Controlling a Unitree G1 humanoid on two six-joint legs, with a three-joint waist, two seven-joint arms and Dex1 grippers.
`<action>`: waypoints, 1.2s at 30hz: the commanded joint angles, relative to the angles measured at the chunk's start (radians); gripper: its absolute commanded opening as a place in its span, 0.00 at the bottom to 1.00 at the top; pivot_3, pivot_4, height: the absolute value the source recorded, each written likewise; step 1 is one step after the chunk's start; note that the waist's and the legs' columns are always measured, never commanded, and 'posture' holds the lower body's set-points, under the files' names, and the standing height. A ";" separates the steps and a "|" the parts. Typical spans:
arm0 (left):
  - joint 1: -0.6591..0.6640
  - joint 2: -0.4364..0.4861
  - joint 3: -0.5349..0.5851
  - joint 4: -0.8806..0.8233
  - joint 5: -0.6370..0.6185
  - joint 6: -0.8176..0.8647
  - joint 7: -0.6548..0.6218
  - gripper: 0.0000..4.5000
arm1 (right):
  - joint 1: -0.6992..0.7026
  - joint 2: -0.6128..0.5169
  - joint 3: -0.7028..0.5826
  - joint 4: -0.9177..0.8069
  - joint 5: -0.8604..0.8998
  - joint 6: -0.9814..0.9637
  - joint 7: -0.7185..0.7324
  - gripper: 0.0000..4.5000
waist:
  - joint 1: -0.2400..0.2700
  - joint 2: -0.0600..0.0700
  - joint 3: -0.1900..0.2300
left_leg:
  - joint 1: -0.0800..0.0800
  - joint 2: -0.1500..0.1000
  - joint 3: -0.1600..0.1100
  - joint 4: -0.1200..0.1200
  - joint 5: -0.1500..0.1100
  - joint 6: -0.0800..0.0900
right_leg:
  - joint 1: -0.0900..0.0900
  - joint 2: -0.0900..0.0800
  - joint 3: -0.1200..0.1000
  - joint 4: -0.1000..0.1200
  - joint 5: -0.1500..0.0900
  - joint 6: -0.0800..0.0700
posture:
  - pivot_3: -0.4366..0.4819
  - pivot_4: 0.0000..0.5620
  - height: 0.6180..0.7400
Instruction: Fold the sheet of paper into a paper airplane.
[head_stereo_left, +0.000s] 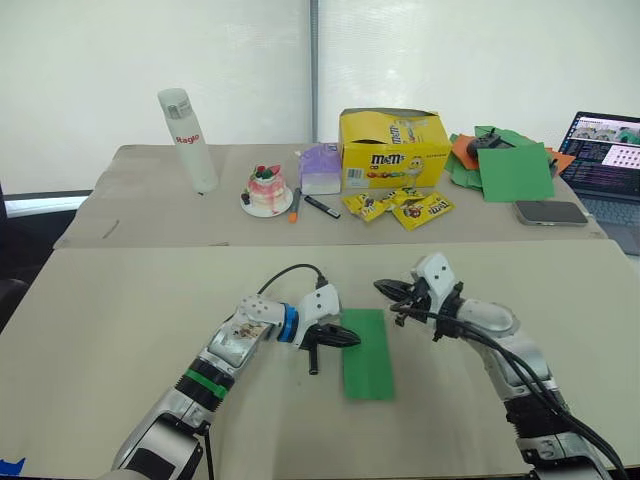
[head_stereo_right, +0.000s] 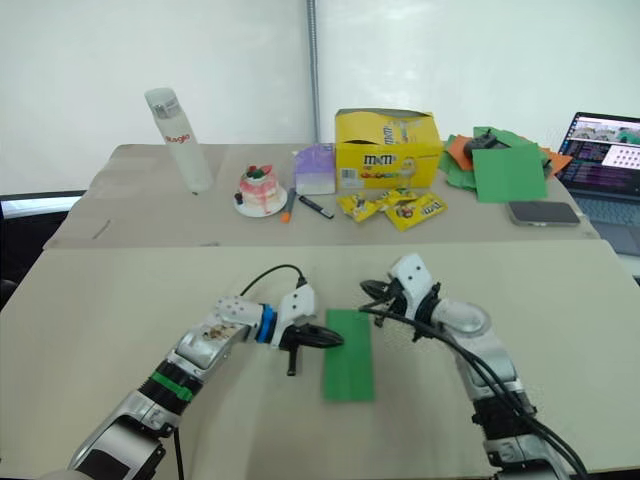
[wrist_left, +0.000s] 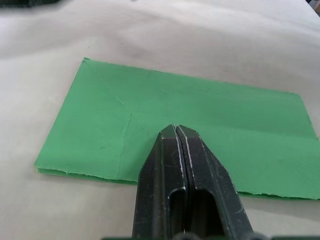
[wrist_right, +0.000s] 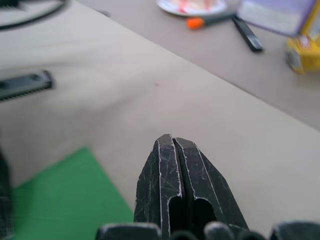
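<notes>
Your left hand (head_stereo_left: 340, 337) has its two fingers pressed together with nothing between them, tip sitting right over the left long edge of the sheet of paper (head_stereo_left: 367, 353). Looks to me like it's there to pin or press that edge down rather than to pinch anything, since the paper is lying flat under it. Your right hand (head_stereo_left: 385, 290) is also pinched shut on nothing, moving just off the far right corner of the sheet, above bare tabletop (head_stereo_left: 120, 320). I'd guess it's getting ready to flatten a crease or nudge a corner.

The sheet is in the middle of the near tabletop, between the two hands. It's already doubled over into a narrow strip, and you can see the layered edge in the left wrist view plus some faint diagonal crease lines near one end. The long axis runs away from you toward the yellow candy box (head_stereo_left: 393, 148), tilted slightly. No point on it yet, both ends are square, so it's nowhere near a plane. Corner folds are probably next.
</notes>
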 joint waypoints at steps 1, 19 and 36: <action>0.007 0.007 -0.019 0.024 0.020 0.014 -0.001 0.01 | 0.029 -0.024 0.015 -0.044 0.004 0.006 0.040 0.00 | -0.001 0.000 0.000 | 0.000 0.000 0.000 0.000 0.000 0.000 | 0.000 0.000 0.000 0.000 0.000 0.000 | 0.48 0.27 1.00; -0.001 0.008 -0.010 -0.004 -0.005 0.065 -0.021 0.01 | 0.014 -0.003 -0.058 -0.006 0.039 -0.005 0.012 0.00 | -0.002 0.000 0.000 | -0.001 0.000 0.000 0.000 0.000 0.000 | -0.001 0.000 0.000 0.000 0.000 0.000 | 0.48 0.27 1.00; -0.029 0.014 -0.027 0.011 0.013 0.083 -0.014 0.01 | 0.090 -0.059 0.052 0.055 -0.079 -0.093 0.099 0.00 | -0.002 0.000 0.000 | -0.001 0.000 0.000 -0.001 0.000 0.000 | -0.001 0.000 0.000 0.000 0.000 0.000 | 0.48 0.27 1.00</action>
